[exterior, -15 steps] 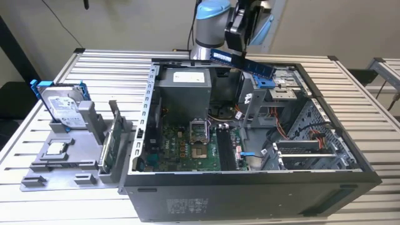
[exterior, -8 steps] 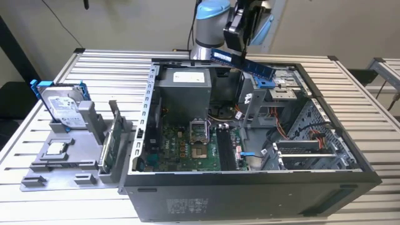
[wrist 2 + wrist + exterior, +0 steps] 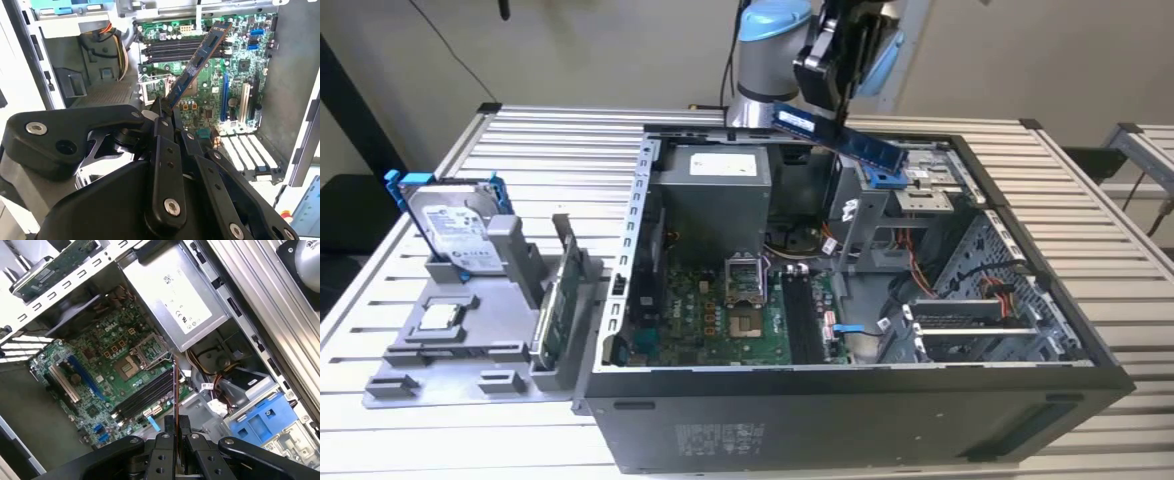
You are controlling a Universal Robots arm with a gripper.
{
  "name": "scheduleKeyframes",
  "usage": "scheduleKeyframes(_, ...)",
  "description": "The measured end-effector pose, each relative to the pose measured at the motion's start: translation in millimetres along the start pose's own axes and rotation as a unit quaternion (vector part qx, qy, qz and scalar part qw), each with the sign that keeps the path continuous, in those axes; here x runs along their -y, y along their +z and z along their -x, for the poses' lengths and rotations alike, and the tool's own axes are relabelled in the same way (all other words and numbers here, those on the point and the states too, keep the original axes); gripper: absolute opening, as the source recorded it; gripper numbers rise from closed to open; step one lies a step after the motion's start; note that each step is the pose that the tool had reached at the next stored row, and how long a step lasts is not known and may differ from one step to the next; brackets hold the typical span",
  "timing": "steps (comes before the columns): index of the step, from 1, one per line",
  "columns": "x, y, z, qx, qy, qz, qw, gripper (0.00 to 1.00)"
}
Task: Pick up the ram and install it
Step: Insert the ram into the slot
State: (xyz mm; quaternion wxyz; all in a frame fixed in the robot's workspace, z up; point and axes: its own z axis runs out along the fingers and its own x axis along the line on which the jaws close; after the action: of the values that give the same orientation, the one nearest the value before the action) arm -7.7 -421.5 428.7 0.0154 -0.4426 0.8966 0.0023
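Note:
The ram (image 3: 842,139) is a long dark blue stick with small pale labels, held tilted in the air above the back of the open computer case (image 3: 854,400). My gripper (image 3: 827,105) is shut on the middle of it. In the second wrist view the ram (image 3: 200,62) sticks out from the black fingers (image 3: 161,125) over the green motherboard (image 3: 210,100). In the first wrist view the ram (image 3: 176,390) shows edge-on, rising from the gripper (image 3: 177,432) above the dark memory slots (image 3: 142,399). The slots (image 3: 801,315) lie well below the stick.
A grey power supply (image 3: 710,190) fills the case's back corner, and a drive cage with a blue part (image 3: 887,178) stands beside the ram. At the exterior view's left, a grey fixture (image 3: 454,345) holds a hard drive in a blue frame (image 3: 454,235) and an upright green card (image 3: 550,300).

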Motion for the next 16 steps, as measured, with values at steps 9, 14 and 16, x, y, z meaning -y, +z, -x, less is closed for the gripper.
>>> scheduleKeyframes(9, 8.0, 0.9, -3.3, -0.0001, 0.009, -0.0003, 1.0000, 0.14)
scheduleKeyframes(14, 12.9, 1.5, -6.6, -0.0001, 0.013, -0.0004, 0.9999, 0.14)
scheduleKeyframes(16, 14.9, 1.7, -7.9, -0.0002, 0.015, -0.0005, 0.9999, 0.14)
